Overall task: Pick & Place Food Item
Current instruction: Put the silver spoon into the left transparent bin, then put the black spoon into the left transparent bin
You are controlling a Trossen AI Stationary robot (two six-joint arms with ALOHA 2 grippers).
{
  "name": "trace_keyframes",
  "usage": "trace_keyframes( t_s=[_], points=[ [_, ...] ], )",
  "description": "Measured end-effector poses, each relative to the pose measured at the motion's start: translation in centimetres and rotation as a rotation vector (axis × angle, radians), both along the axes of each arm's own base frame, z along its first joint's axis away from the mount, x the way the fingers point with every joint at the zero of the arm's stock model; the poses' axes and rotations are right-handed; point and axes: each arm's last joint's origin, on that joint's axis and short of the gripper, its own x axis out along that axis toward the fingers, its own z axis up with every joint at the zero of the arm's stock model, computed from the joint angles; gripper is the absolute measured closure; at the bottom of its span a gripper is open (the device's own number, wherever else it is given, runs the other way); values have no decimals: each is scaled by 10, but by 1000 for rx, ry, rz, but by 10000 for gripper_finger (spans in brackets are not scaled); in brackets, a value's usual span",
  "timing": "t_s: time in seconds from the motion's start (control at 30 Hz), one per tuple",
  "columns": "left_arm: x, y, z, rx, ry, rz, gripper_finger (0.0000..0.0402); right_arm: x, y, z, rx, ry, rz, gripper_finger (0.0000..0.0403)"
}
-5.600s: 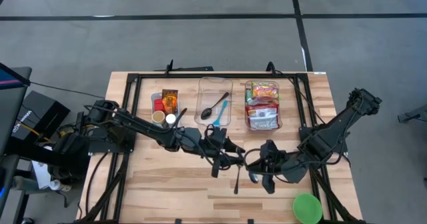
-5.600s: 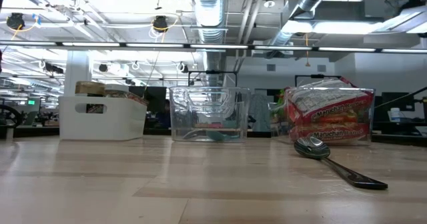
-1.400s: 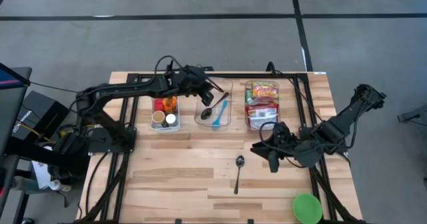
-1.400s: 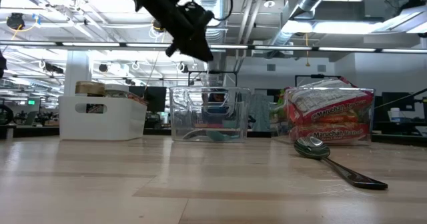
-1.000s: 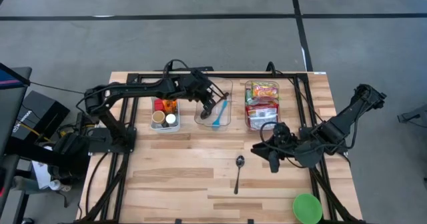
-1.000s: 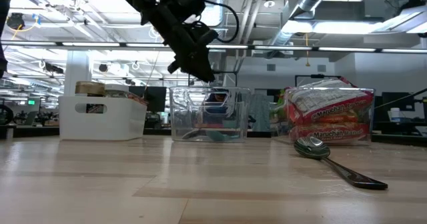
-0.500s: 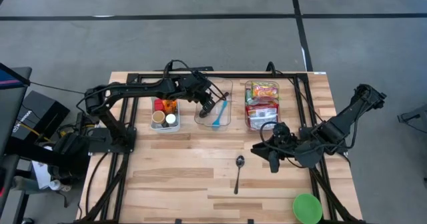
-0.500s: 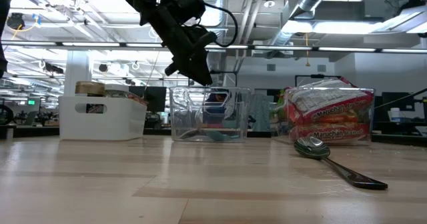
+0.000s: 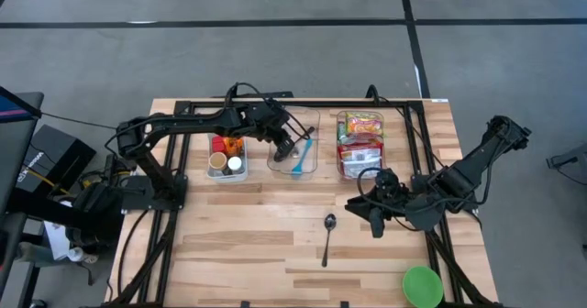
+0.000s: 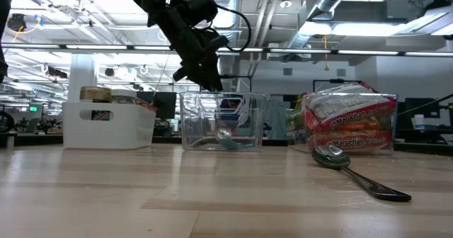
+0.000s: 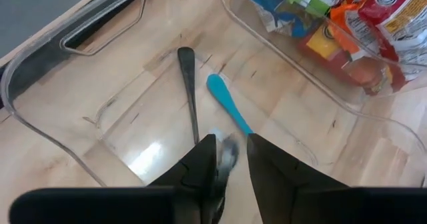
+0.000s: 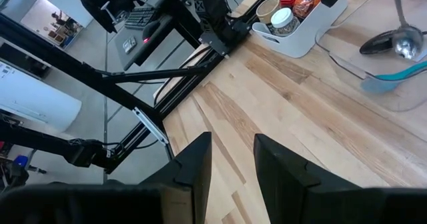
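Wooden table (image 9: 238, 244) carries three bins, one loose spoon (image 9: 326, 237).

Two dark, near-black jointed arms are seen, each built of slim links and bulkier rounded joint housings. Thin black cables are looped loosely along the left arm. The left claw (image 9: 286, 148) and right claw (image 9: 361, 211) are each formed of two flat, matte black fingers (image 12: 193, 167) with squared edges.
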Motion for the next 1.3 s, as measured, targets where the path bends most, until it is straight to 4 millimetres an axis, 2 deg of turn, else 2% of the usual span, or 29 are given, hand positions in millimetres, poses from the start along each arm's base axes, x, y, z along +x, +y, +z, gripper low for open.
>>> trace_keyframes(
  t_s=[0.3,0.7,0.87,1.07,1.17,1.3],
  points=[
    [1,0,1,7,-10,-3,312,0,0,0,-2,0,1,296],
    [8,3,9,139,-77,-86,311,0,0,0,-2,0,2,296],
    [6,1,6,90,-49,-106,311,0,0,0,-2,0,2,296],
    [-10,-8,7,-19,44,-194,311,0,0,0,-19,5,9,296],
    [-16,-13,16,15,57,-253,311,-1,-1,-2,-33,23,9,296],
    [-24,-20,38,29,-25,-315,311,-2,-2,-3,-48,42,7,296]
  ],
)
